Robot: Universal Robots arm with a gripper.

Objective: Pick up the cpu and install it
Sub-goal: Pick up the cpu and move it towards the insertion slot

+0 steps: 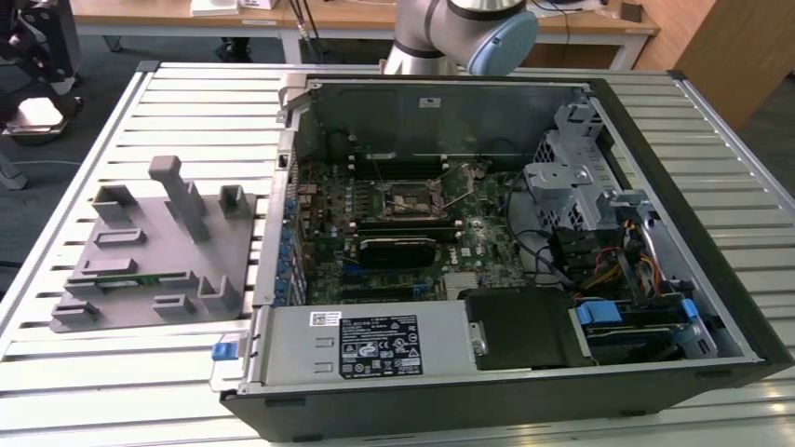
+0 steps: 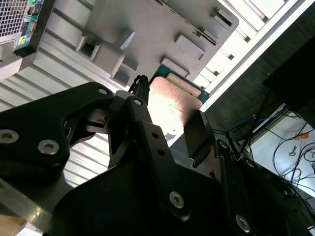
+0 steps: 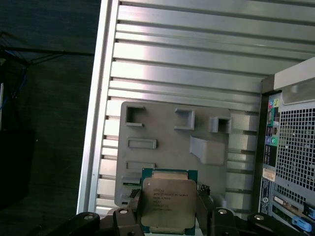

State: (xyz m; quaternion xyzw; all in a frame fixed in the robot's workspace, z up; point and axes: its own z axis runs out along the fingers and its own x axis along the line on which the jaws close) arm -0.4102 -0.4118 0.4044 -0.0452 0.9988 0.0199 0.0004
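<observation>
The cpu [image 3: 167,199], a flat square chip with a silver-grey metal top and a green rim, sits between my two black fingers [image 3: 134,209]. My gripper [image 3: 168,211] is shut on it by two opposite edges. In the second wrist view the cpu [image 2: 172,101] glares pale between the fingers [image 2: 141,110] of the gripper [image 2: 170,120]. It hangs high above the grey fixture plate [image 3: 167,142] on the slatted table. The open computer case holds the motherboard with its dark square socket [image 1: 416,200], lever raised.
The arm [image 1: 460,28] rises behind the case at the far edge. The grey fixture plate [image 1: 149,251] lies at the exterior view's left with upright posts and a green memory stick [image 1: 130,277]. The case's rear panel [image 3: 295,147] stands beside the plate. Cables and drive bays [image 1: 621,251] crowd the case's right.
</observation>
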